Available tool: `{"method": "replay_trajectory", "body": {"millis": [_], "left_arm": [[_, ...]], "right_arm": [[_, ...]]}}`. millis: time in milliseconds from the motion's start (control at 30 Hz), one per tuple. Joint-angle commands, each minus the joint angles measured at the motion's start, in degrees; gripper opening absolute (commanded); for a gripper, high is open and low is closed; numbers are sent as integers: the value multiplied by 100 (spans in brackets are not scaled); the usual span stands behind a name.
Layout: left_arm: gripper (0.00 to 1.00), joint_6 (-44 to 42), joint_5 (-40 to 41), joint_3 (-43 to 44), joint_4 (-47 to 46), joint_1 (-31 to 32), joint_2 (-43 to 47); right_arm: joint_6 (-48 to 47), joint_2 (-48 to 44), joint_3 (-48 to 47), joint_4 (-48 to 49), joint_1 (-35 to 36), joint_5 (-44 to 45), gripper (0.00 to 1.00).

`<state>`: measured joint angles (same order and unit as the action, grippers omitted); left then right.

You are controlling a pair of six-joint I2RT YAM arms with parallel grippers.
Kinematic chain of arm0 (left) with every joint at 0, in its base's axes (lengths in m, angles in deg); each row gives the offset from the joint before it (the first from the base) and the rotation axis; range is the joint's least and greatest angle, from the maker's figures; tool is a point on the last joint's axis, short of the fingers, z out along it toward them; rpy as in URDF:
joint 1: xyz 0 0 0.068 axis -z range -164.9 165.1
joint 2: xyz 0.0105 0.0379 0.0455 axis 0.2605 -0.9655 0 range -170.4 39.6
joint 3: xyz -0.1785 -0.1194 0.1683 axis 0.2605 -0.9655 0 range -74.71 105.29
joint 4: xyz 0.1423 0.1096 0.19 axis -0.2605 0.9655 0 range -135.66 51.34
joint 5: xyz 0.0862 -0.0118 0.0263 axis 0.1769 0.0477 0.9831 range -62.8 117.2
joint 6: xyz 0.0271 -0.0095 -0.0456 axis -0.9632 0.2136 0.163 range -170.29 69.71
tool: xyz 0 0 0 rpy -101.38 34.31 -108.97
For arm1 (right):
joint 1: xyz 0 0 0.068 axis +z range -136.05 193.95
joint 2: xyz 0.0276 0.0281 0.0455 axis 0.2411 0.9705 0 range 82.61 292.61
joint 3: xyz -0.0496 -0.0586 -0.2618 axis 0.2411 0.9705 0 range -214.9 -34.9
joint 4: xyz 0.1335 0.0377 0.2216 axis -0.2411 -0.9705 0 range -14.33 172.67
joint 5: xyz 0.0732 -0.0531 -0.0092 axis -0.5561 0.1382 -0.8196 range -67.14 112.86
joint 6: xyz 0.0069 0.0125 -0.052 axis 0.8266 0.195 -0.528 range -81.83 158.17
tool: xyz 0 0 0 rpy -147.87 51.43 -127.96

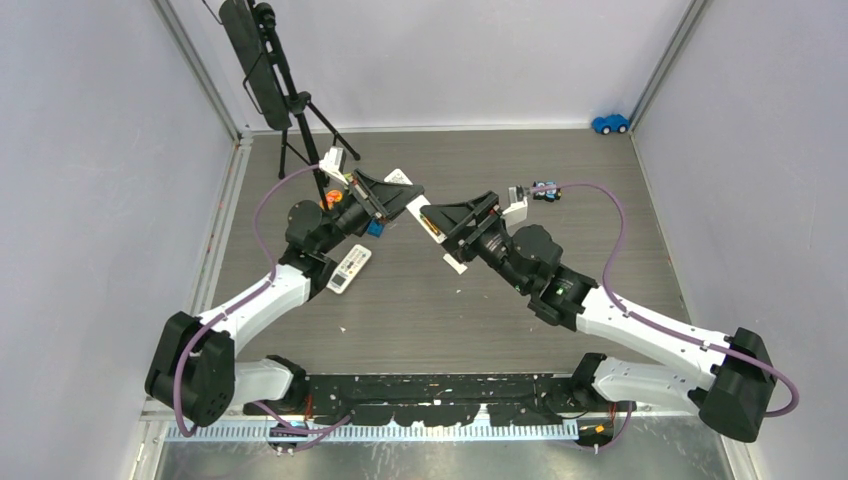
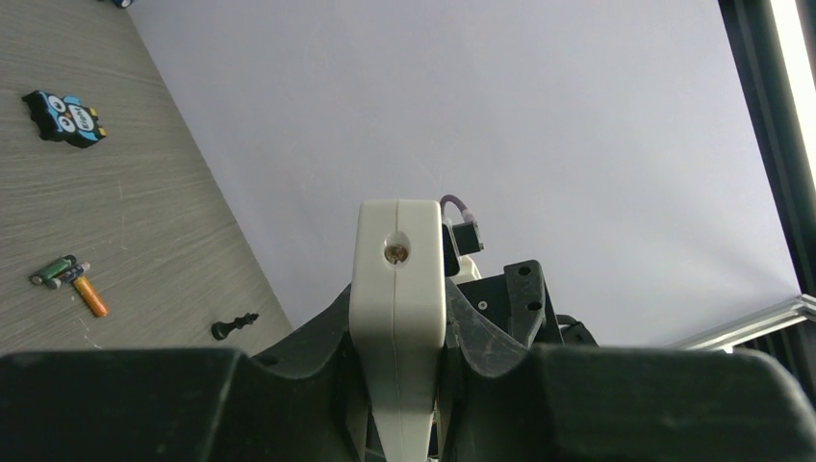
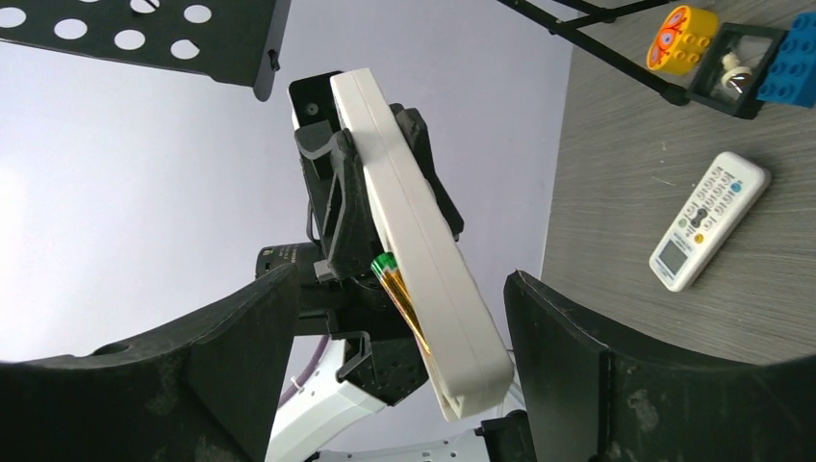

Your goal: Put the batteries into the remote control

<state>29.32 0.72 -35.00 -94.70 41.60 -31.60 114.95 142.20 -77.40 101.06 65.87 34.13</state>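
Overall, the table [image 1: 450, 310] is a grey wood-grain laminate slab enclosed by plain pale walls. A black tripod stand [image 1: 290, 100] with a perforated plate stands at the far left corner.

The left gripper [image 2: 396, 371], matte black plastic, is clamped on the remote control [image 3: 414, 231], a long white smooth-cased bar held raised above the table and tilted. The right gripper [image 3: 396, 318] has its 2 rough black fingers spread wide, 1 on each side of the remote's lower end and touching nothing.

A second remote [image 3: 710, 219], white with rows of small buttons, lies flat on the table. An owl-shaped flat piece [image 2: 64, 117], black and blue, lies apart from it.

1 battery [image 3: 396, 289], a slim cylinder with a green cap and copper body, sits against the rear face of the held remote. 3 loose batteries [image 2: 69, 277], 1 orange, 1 green-black and 1 greyish, lie clustered on the table near a small black knob-like piece [image 2: 234, 327].
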Motion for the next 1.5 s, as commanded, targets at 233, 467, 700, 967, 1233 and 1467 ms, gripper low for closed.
{"method": "replay_trajectory", "body": {"millis": [233, 467, 700, 967, 1233, 1467], "left_arm": [[0, 21, -458, 170, -818, 4, 142], [0, 24, -495, 186, -827, 4, 145], [0, 59, -490, 209, -827, 4, 129], [0, 84, -443, 152, -844, 4, 141], [0, 116, -437, 178, -844, 4, 119], [0, 474, -404, 221, -829, 4, 123]], "right_arm": [[-26, 390, -382, 815, 11, -296, 66], [-12, 474, -341, 1024, 11, -440, 55], [40, 427, -159, 1194, 13, -451, 50], [27, 217, 130, 1645, 11, -338, 66], [39, 270, 139, 1664, 2, -501, 49], [-130, 301, 256, 1782, -6, -682, 24]]}}
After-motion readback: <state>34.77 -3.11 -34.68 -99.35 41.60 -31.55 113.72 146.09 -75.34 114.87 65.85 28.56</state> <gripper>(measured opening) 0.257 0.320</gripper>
